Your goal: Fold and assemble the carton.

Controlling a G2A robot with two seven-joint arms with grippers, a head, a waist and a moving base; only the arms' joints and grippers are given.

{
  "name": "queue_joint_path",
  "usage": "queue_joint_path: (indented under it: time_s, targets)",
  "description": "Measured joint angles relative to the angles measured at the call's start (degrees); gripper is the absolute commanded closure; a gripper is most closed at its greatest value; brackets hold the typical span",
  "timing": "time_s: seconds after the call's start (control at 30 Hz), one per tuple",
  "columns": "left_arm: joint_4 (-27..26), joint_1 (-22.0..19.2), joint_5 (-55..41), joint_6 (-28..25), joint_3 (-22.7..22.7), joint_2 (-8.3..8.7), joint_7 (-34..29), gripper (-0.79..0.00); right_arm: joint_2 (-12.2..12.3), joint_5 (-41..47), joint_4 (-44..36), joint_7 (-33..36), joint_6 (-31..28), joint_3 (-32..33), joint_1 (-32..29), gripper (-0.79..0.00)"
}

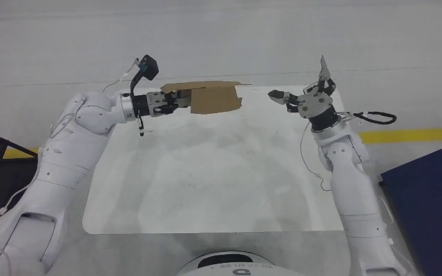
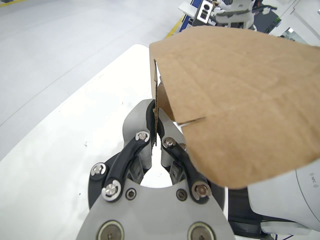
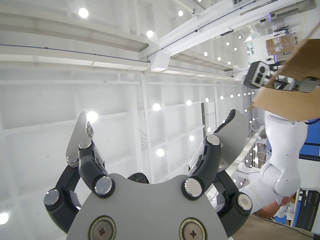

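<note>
A brown cardboard carton (image 1: 210, 95) hangs partly folded above the far edge of the white table (image 1: 207, 179). My left gripper (image 1: 174, 102) is shut on the carton's left edge; the left wrist view shows its fingers (image 2: 156, 126) pinching a thin corrugated edge, with the carton's broad panel (image 2: 237, 106) spreading beyond them. My right gripper (image 1: 304, 86) is raised at the table's far right corner, apart from the carton, open and holding nothing. In the right wrist view that gripper (image 3: 160, 118) points up at the ceiling, and the carton (image 3: 282, 91) shows farther off.
A black cable (image 1: 376, 119) loops off the right arm. A dark blue panel (image 1: 414, 200) stands to the right of the table, and a yellow floor line (image 1: 407, 135) runs behind it.
</note>
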Motion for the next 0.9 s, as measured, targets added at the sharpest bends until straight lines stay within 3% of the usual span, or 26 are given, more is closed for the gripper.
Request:
queue_joint_path:
  time_s: [0.1, 0.2, 0.47, 0.73, 0.9]
  targets:
    - [0.4, -0.3, -2.1, -3.2, 0.7, -0.06, -1.3, 0.000, 0.3, -3.0, 2.0, 1.8, 3.5, -1.1, 1.1, -0.696]
    - [1.7, -1.1, -5.1, -5.0, 1.5, -0.24, -2.2, 0.000, 0.5, -6.0, 4.4, 2.7, 4.0, -1.8, 2.5, -0.677]
    - [1.7, -2.1, -15.2, -5.0, 4.0, -0.78, -5.5, 0.000, 0.4, -3.6, 6.8, 4.4, 3.2, -2.2, 4.4, -0.566]
    - [4.3, -3.3, -20.4, -5.0, 8.3, -1.14, -6.7, 0.000, 0.1, -2.4, 10.6, 8.2, 8.3, -6.5, 8.9, -0.465]
    - [6.1, -4.3, -24.9, -5.0, 9.5, -1.69, -6.7, 0.000, 0.0, -2.2, 11.8, 11.6, 11.9, -9.2, 11.1, -0.357]
